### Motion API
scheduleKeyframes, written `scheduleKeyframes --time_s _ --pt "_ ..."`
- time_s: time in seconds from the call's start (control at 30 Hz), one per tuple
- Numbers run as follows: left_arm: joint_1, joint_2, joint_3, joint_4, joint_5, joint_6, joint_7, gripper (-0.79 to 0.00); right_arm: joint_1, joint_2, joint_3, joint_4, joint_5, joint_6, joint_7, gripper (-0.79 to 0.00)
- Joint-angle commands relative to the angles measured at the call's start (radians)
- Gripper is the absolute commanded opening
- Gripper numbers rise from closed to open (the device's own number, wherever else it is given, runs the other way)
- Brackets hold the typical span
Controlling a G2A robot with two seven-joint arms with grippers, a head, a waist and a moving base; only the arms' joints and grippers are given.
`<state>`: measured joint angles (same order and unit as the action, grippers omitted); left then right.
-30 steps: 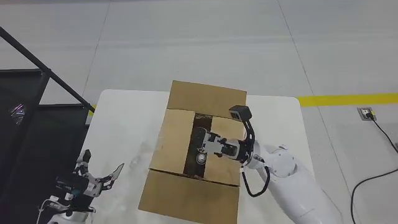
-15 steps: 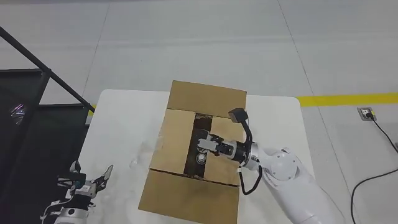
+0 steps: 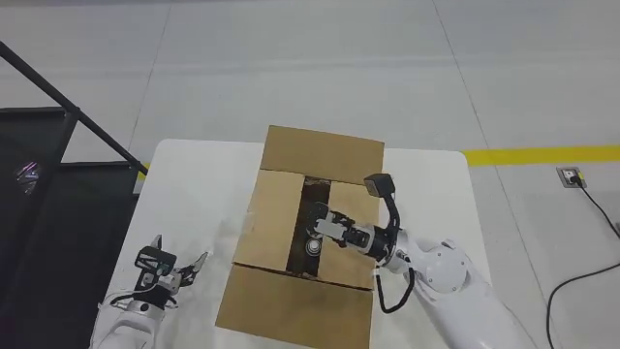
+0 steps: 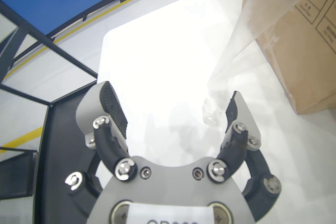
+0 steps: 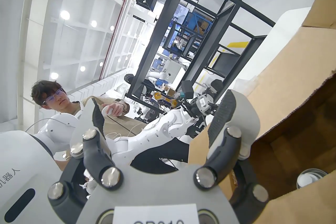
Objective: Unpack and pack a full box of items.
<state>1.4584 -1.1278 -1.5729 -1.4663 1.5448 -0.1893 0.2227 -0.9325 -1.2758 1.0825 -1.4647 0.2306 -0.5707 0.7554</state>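
Pale grey flooring with a yellow line [image 3: 528,155] is stretching away behind a white tabletop [image 3: 194,179], and a black rack [image 3: 44,204] is standing just beside the tabletop's left edge. A brown cardboard box [image 3: 291,312] is sitting on the middle of the tabletop with its far and near flaps folded outward, while its two side flaps are lying almost flat, leaving a dark gap between them. Inside that gap, low in the box, a round white container [image 3: 314,248] is resting, and from the right wrist it is showing a clear top. The right hand [image 3: 322,225] is hanging over the gap, close above the container, with its fingers [image 5: 226,114] spread wide and gripping nothing. The left hand [image 4: 170,104] is hovering above the bare tabletop near the front left corner, apart from the box, with its fingers also spread wide and nothing between them. A clear plastic sheet [image 4: 252,12] is trailing down from the box's left side onto the tabletop, and its crumpled end is lying just beside one finger of the left hand; whether it is touching that finger cannot be told.
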Motion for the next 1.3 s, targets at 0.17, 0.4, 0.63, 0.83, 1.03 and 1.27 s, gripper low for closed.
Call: scheduleKeyframes --time_s 0.17,0.4,0.63,0.83,1.03,1.27 --pt "-0.175 -0.011 0.099 0.171 0.057 -0.043 -0.003 0.0 -0.035 0.006 0.02 -0.015 -0.007 0.0 -0.015 0.0" --pt "-0.269 -0.03 0.151 0.262 0.019 0.031 0.011 0.0 -0.05 0.01 0.032 -0.019 -0.001 -0.002 -0.015 0.0" --pt "-0.268 -0.035 0.118 0.251 -0.037 0.125 0.057 0.0 -0.042 0.01 0.032 0.004 0.018 -0.009 -0.004 0.0" --pt "-0.259 -0.035 0.074 0.245 -0.089 0.171 0.039 0.0 -0.027 0.009 0.027 0.029 0.036 -0.014 0.01 0.0" --pt "-0.284 -0.036 0.073 0.297 -0.087 0.168 0.005 0.0 -0.016 0.009 0.027 0.045 0.049 -0.01 0.026 0.0" --pt "-0.282 -0.039 0.085 0.346 -0.081 0.155 0.038 0.0 0.011 0.008 0.009 0.071 0.055 0.078 0.051 0.0"
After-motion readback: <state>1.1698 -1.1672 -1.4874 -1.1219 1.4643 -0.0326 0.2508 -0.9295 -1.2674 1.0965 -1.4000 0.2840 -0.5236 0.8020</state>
